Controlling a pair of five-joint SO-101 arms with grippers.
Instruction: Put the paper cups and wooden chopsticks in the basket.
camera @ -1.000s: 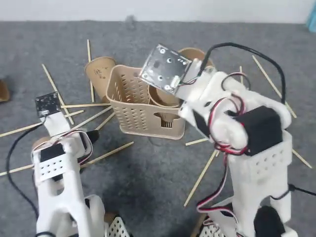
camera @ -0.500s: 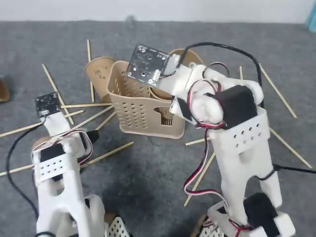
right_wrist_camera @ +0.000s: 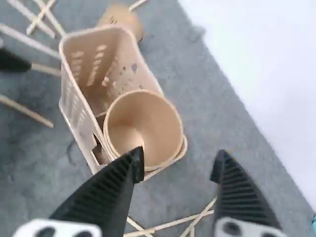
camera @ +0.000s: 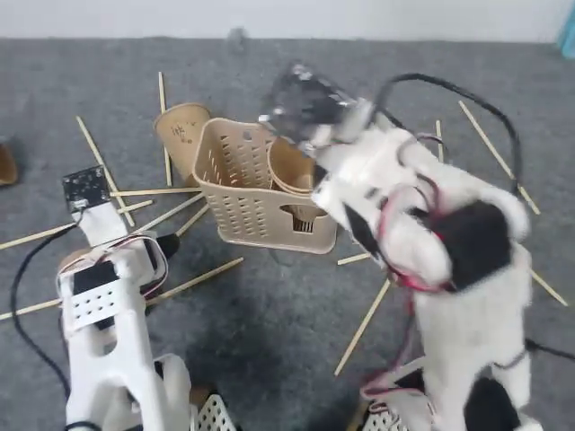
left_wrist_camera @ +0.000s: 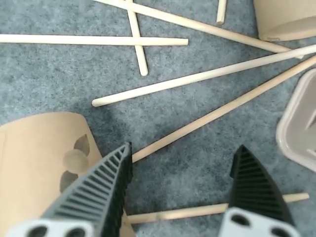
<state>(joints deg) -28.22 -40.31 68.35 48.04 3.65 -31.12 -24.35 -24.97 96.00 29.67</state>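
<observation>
Left gripper [left_wrist_camera: 183, 148] spread wide, empty, wooden chopstick [left_wrist_camera: 217, 112] just beyond its jaws. Probably light, stiff, prone to rolling: pinch mid-length. Right gripper [right_wrist_camera: 178, 150] likewise spread, above the basket [right_wrist_camera: 79, 84].

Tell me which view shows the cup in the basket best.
The right wrist view: it looks straight into the open mouth of the cup, lying in the basket. The high view catches just part of its side behind the arm; the left wrist view faces chopsticks instead.
</observation>
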